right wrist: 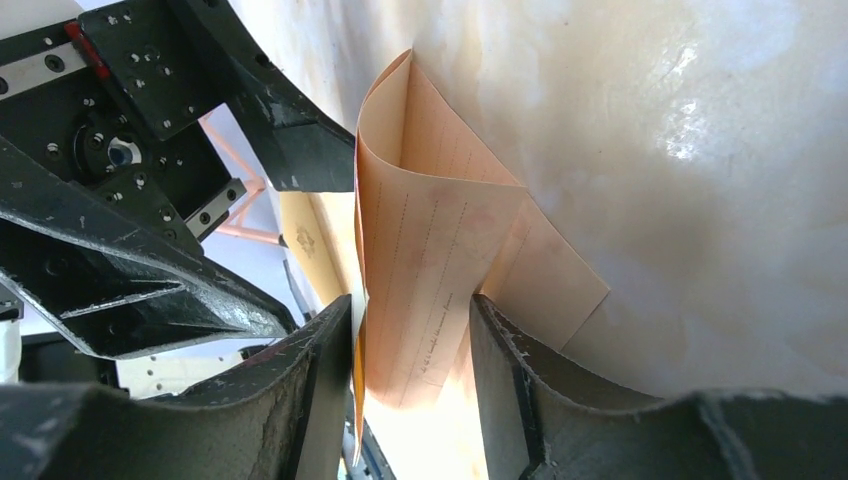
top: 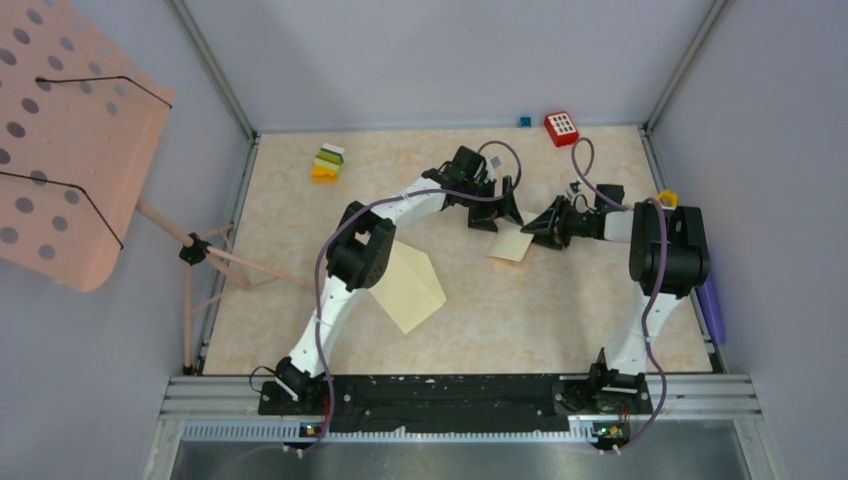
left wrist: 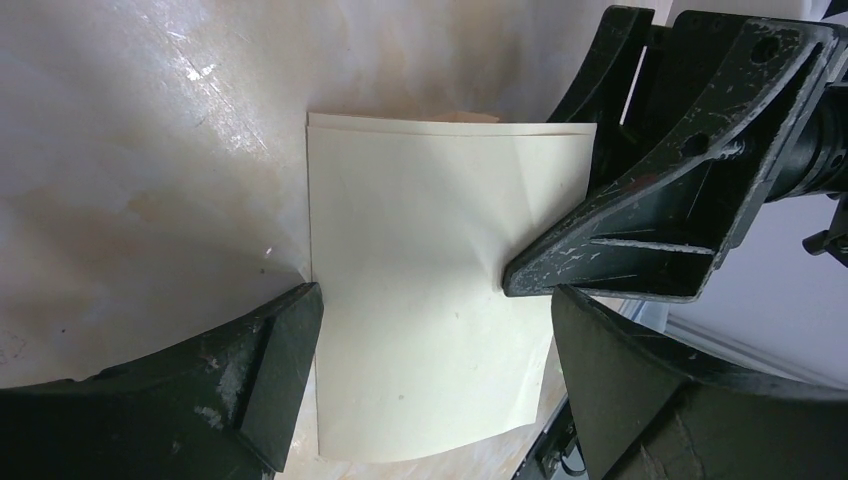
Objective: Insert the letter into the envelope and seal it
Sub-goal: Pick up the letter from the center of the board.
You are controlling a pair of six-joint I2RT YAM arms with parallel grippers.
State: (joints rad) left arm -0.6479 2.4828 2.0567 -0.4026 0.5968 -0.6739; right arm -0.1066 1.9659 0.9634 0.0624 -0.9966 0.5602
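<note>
Letter (right wrist: 430, 260) stands buckled, clasped between the right gripper (right wrist: 410, 305) fingers. Left gripper (left wrist: 435, 292), released and spread wide, straddles it from 11 o'clock. Envelope (top: 410, 285) lies flat on the table (top: 560, 310), apart, at 8 o'clock.

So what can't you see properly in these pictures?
- Envelope: top view, the left arm covers one corner.
- Letter: right wrist view, writing too small to read.
- Red box: top view, too small to tell what it is.
</note>
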